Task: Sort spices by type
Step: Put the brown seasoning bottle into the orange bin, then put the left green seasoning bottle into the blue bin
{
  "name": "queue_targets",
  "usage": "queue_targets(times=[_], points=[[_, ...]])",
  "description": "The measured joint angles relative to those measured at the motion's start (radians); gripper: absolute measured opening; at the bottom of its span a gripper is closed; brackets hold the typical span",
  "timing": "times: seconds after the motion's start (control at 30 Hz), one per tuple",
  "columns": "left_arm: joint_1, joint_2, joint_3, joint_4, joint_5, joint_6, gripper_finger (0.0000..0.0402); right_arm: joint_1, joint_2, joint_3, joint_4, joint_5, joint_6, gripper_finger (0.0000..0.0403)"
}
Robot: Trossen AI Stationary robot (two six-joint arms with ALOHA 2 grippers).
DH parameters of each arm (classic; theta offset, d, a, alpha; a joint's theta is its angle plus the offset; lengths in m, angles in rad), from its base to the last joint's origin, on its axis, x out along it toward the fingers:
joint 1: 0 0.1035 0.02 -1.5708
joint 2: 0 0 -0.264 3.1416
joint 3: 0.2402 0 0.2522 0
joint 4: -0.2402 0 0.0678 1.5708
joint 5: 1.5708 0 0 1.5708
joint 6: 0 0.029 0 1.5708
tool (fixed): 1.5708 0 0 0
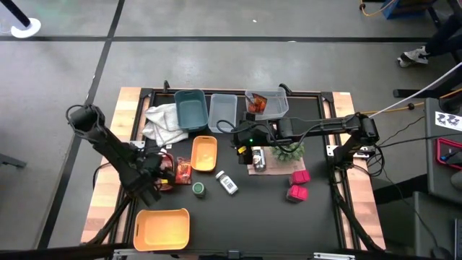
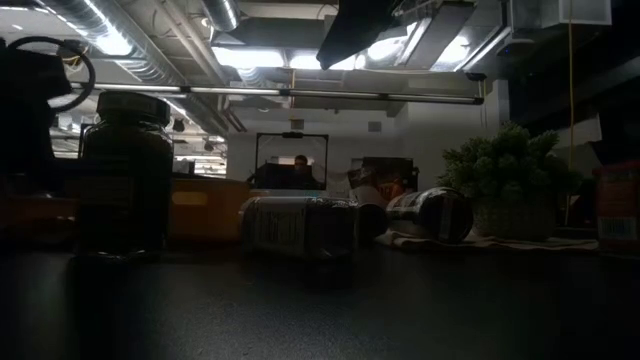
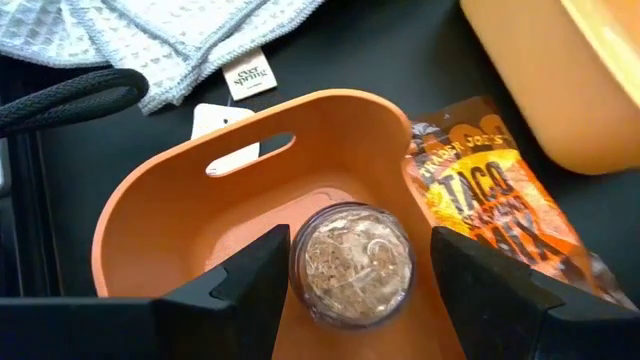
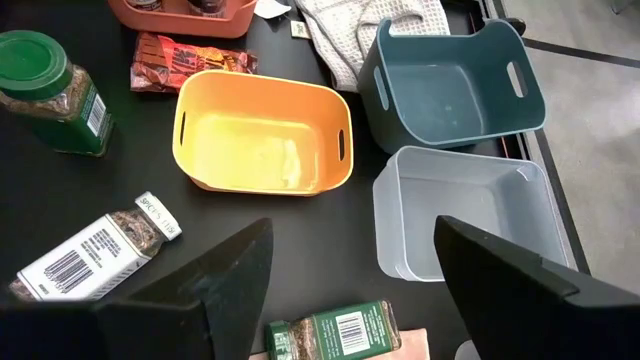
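Over the orange bin (image 3: 200,215), left gripper (image 3: 350,275) open around a jar (image 3: 352,265), not gripping; lift straight up. Right gripper (image 4: 350,270) open, empty, waits.

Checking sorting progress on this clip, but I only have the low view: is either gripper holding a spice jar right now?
Observer: No. The left gripper is open around a jar standing in the orange bin, fingers clear of it.
Operator: And the right?
Observer: The right gripper hangs open above the table, nothing between its fingers.
Operator: Any packets visible?
Observer: A taco mix packet lies on the table beside that orange bin.
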State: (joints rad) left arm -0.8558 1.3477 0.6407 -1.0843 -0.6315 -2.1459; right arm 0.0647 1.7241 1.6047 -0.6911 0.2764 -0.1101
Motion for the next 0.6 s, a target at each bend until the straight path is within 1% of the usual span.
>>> queue_targets(times=[0.6], points=[[0.0, -0.279, 0.0, 0.001, 0.0, 0.169, 0.0223, 0.0, 0.0, 0.0, -0.025, 0.0, 0.0, 0.0275]])
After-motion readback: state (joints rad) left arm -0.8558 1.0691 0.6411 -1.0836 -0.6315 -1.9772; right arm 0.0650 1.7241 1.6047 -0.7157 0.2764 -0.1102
